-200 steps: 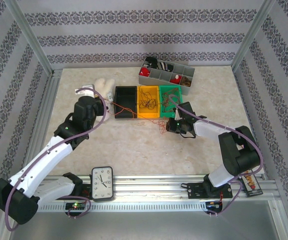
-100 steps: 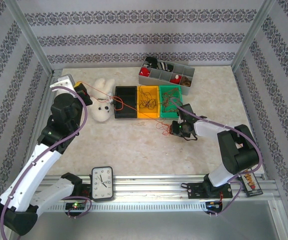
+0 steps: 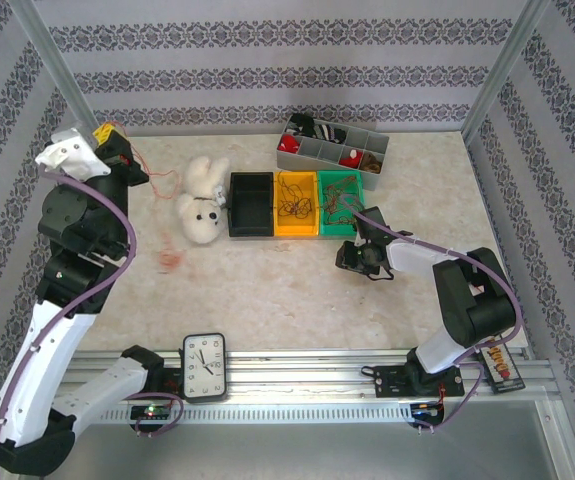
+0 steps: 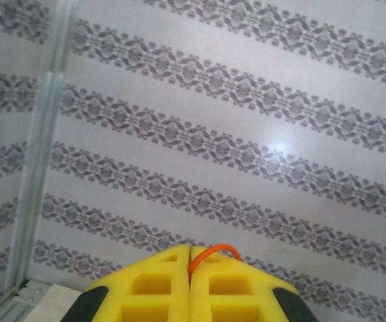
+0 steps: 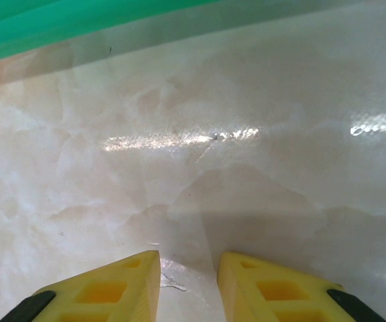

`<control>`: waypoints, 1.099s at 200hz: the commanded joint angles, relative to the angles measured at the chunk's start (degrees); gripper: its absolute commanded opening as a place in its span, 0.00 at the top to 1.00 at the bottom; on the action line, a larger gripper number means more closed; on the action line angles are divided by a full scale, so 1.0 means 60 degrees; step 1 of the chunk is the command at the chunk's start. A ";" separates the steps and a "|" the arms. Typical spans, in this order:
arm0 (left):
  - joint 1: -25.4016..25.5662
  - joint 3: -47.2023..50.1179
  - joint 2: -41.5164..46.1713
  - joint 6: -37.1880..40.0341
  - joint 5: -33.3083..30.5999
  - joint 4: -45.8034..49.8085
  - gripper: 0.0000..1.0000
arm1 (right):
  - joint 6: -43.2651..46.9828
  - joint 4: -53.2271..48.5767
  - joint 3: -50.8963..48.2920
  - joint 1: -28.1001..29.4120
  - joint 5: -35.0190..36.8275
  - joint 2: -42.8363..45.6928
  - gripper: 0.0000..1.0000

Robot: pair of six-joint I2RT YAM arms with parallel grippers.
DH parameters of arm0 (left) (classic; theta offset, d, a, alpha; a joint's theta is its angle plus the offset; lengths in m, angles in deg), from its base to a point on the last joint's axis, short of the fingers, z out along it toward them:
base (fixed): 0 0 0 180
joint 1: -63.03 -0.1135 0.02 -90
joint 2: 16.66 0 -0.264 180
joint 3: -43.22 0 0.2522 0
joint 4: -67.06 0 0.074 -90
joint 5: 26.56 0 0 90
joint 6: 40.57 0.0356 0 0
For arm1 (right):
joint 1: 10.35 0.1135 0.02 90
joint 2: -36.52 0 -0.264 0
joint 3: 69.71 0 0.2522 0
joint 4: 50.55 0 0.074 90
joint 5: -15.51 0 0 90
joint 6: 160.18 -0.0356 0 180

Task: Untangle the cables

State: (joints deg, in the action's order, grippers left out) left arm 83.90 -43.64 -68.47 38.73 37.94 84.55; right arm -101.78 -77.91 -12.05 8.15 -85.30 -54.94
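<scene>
One orange cable (image 4: 214,249), wrist view, sits pinched in left end effector (image 4: 190,260).

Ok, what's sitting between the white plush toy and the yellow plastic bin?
An open black plastic bin, in the top view, separates the white plush toy from the yellow plastic bin.

A left bin (image 3: 250,205), a middle bin (image 3: 296,233) and a right bin (image 3: 339,232) sit side by side on the surface (image 3: 267,300). The cables (image 3: 297,205) lie in the middle bin and the right bin. Behind the bins is a box with many parts (image 3: 332,150). A soft toy (image 3: 199,205) lies just left of the bins. The right end effector (image 3: 349,258) is low, just in front of the right bin. The left end effector (image 3: 127,160) is up high at the far left, with one cable (image 4: 214,249) caught in it. A clock (image 3: 204,367) stands at the near edge, between the arms.
</scene>
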 commanded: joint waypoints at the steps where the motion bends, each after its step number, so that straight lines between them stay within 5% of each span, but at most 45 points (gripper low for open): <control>1: -0.0108 -0.0119 -0.0580 -0.0083 0.1728 0.0546 1.00 | 0.0136 -0.0326 0.0035 0.0026 0.0205 -0.0187 0.65; 45: -0.0079 -0.0724 -0.1348 -0.0350 0.4561 0.0779 1.00 | 0.0428 -0.0107 0.0169 0.0451 0.0236 0.0081 0.63; 129: -0.0068 -0.1352 -0.1310 -0.0570 0.6065 0.0063 1.00 | 0.1020 0.0785 -0.0079 0.1036 0.0117 0.0848 0.60; 179: -0.0079 -0.1022 -0.1441 -0.0980 0.6103 -0.0061 1.00 | 0.1623 0.1058 0.0096 0.1696 -0.0338 0.1121 0.57; 220: -0.0078 0.0313 -0.1326 -0.1637 0.4402 0.0005 1.00 | 0.2391 0.0788 0.0891 0.2598 -0.0876 0.0424 0.54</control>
State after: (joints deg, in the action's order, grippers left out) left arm 83.92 -46.00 -76.91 32.70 70.84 85.53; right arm -91.85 -72.73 -10.35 21.20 -87.53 -50.00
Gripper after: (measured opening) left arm 0.059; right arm 0.445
